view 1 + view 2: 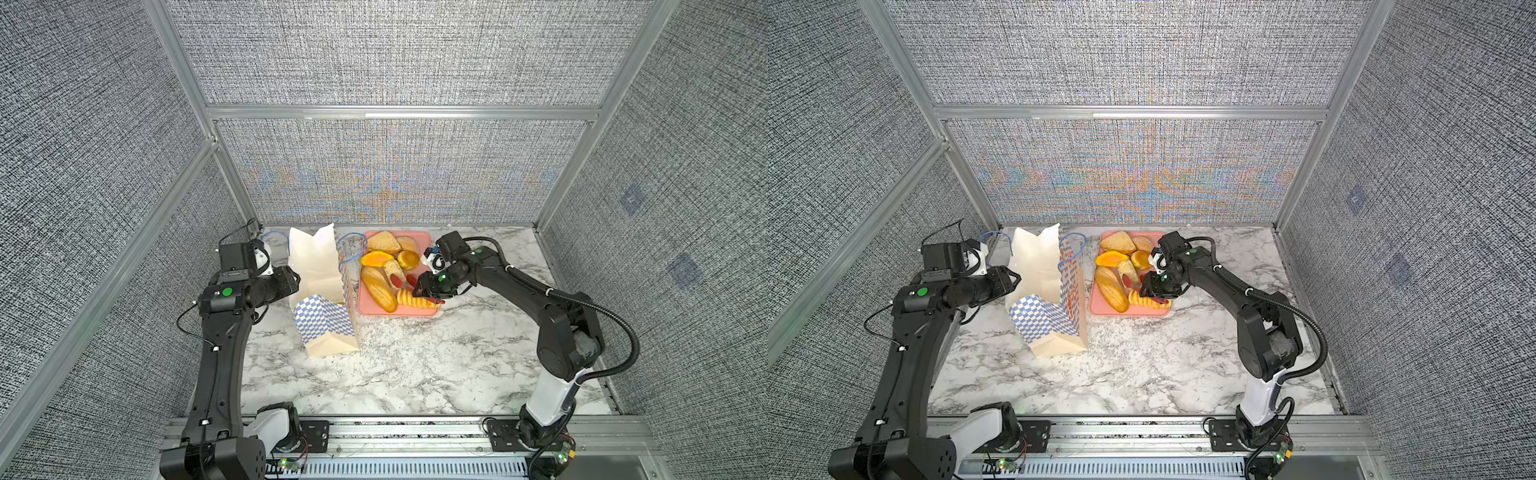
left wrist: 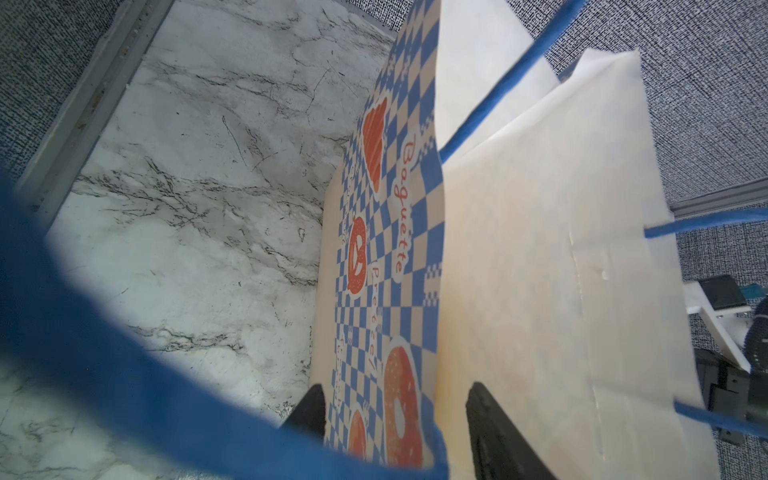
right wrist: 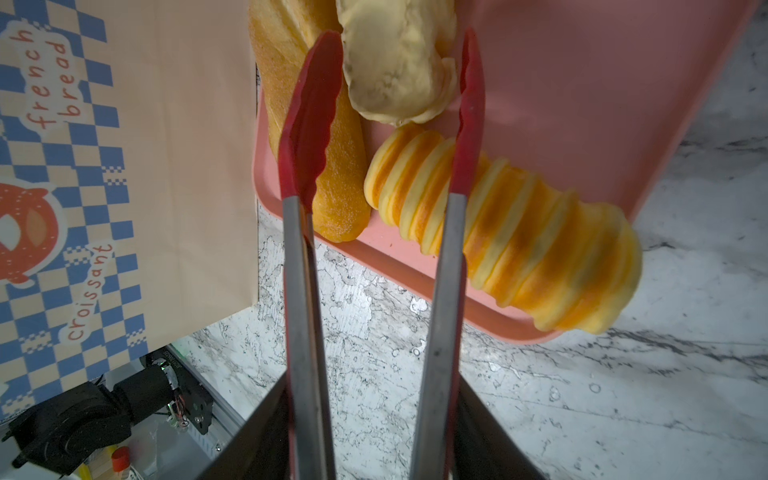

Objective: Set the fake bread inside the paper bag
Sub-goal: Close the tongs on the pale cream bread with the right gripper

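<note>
The right gripper [image 1: 432,289] clamps red tongs [image 3: 307,124], tips spread over 1 ridged roll [image 3: 498,232] at the pink tray's [image 3: 582,83] near edge, right of the paper bag [image 1: 324,328] whose left wall the left gripper [image 1: 291,280] straddles, grip unclear; the roll is probably light and squashy, best squeezed gently mid-length.

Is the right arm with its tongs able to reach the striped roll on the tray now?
Probably yes: the right hand holds the red tongs open over the striped roll, which lies uncovered on the pink tray.

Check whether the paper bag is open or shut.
Open: the paper bag stands upright, its cream inside showing in both top views; the left gripper straddles one wall.
</note>
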You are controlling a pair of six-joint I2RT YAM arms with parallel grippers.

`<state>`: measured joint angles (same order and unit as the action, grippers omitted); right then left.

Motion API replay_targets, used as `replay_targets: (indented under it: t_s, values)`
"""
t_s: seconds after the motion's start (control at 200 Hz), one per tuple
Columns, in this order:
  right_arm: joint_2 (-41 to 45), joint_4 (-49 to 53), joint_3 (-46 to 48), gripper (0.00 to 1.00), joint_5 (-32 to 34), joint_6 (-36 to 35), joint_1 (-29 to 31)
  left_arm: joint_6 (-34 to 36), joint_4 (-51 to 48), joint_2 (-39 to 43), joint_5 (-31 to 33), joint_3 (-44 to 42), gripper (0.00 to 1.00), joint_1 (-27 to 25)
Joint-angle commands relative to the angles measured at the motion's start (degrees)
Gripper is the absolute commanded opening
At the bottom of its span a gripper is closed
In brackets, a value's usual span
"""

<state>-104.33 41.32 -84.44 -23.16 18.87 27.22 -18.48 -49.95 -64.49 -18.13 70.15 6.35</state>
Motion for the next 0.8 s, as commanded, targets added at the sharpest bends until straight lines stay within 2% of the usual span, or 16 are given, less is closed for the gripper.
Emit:
replay_targets:
  t_s: [0.0, 0.56, 0.795]
  values:
    - [-0.59, -1.41, -0.93, 0.55, -1.14, -0.41, 0.02, 0.36, 0.81, 0.16, -0.41, -0.1, 0.56, 0.03]
    - [-3.88, -1.78, -3.18, 0.55, -1.98, -0.32, -0.06, 0.47, 0.79, -0.02, -0.33, -0.27, 0.56, 0.04]
    - [-3.48, -2.04, -3.11, 0.48, -2.32, -0.24, -0.07, 0.46, 0.82, -0.01, -0.24, -0.27, 0.56, 0.01]
